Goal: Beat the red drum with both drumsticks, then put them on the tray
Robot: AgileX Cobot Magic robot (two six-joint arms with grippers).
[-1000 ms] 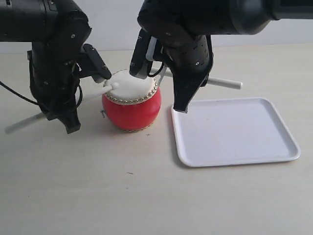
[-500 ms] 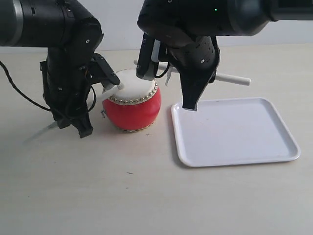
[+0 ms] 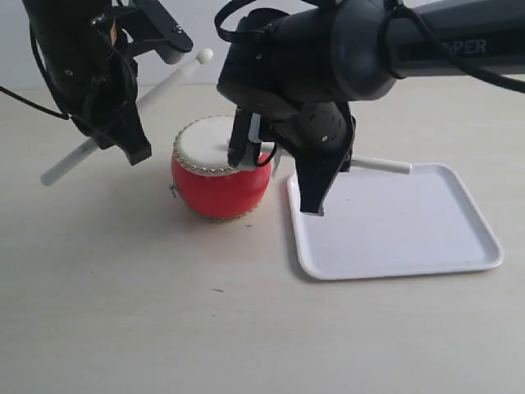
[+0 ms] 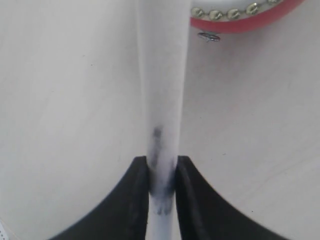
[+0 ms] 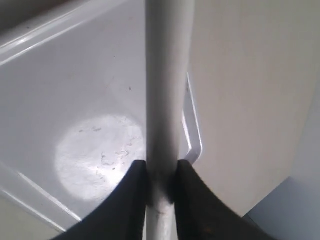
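Observation:
The red drum (image 3: 220,179) stands on the table, its cream skin facing up; its red edge (image 4: 246,16) also shows in the left wrist view. My left gripper (image 3: 148,97) is raised to the left of and above the drum, shut on a pale drumstick (image 3: 98,139) whose rounded tip points up over the drum. In the left wrist view the gripper (image 4: 162,175) pinches that drumstick (image 4: 162,90). My right gripper (image 3: 277,168) hangs low between the drum and the tray (image 3: 394,269), shut on the other drumstick (image 3: 381,164). In the right wrist view the gripper (image 5: 162,180) clamps the drumstick (image 5: 169,75) above the tray (image 5: 75,95).
The white tray lies on the table directly right of the drum, with nothing lying in it. The right arm's bulk hides the drum's right side and the near tip of its stick. A black cable trails at the far left.
The left arm has swung up, lifting its drumstick off the drum skin. The right arm has come down, bringing its stick lower over the drum and the tray's back edge.

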